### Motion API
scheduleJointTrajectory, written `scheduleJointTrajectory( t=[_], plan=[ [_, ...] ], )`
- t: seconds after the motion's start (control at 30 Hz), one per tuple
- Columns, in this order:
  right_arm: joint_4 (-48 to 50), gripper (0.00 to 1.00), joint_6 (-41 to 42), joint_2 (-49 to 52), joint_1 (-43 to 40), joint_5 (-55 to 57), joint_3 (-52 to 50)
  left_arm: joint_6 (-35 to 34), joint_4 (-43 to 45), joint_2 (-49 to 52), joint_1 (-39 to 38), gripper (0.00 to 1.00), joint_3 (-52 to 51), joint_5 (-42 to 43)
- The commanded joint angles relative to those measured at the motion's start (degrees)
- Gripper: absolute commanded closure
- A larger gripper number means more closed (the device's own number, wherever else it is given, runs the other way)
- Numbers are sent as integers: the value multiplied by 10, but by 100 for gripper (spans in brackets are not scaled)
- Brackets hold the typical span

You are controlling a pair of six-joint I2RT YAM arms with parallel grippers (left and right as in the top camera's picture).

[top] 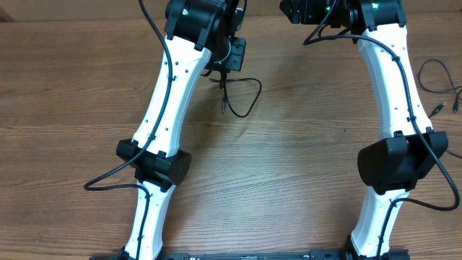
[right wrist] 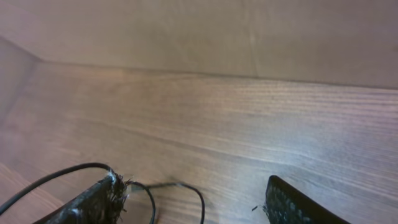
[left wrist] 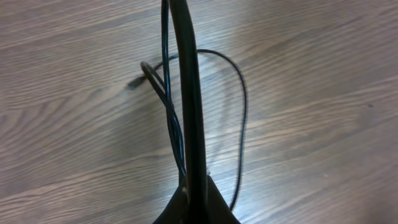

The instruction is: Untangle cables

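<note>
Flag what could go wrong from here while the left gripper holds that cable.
The left gripper is shut on the looped cable; pulling up could cinch its crossing strands into a knot. The second cable lies beside the right arm; a sweep might drag it away.

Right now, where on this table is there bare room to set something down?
The widest bare table is between the left arm and right arm, below the dangling cable. Left of the left arm is bare too. Crowded: under the left gripper, shut on that cable's loop, and the right edge with loose cables.
</note>
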Motion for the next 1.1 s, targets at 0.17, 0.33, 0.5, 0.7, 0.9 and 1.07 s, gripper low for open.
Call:
scheduleJointTrajectory(
  t=[0.17, 0.33, 0.5, 0.7, 0.9, 1.07],
  plan=[
    [-61, 32, -148, -27, 3, -103, 7, -9, 30, -2, -4, 96, -2, 37],
    [-101, 29, -258, -27, 23, -180, 7, -11, 58, -2, 0, 96, -2, 76],
    [-129, 28, -397, -27, 39, -286, 7, -11, 61, -2, 7, 96, -2, 131],
    [-80, 28, -432, -26, 52, -293, 5, -11, 61, -2, 18, 96, -2, 194],
    [-57, 28, -431, -25, 53, -251, 4, -11, 60, -3, 23, 96, -1, 232],
    [-53, 28, -422, -25, 51, -200, 4, -10, 56, -5, 25, 96, 0, 258]
  ],
)
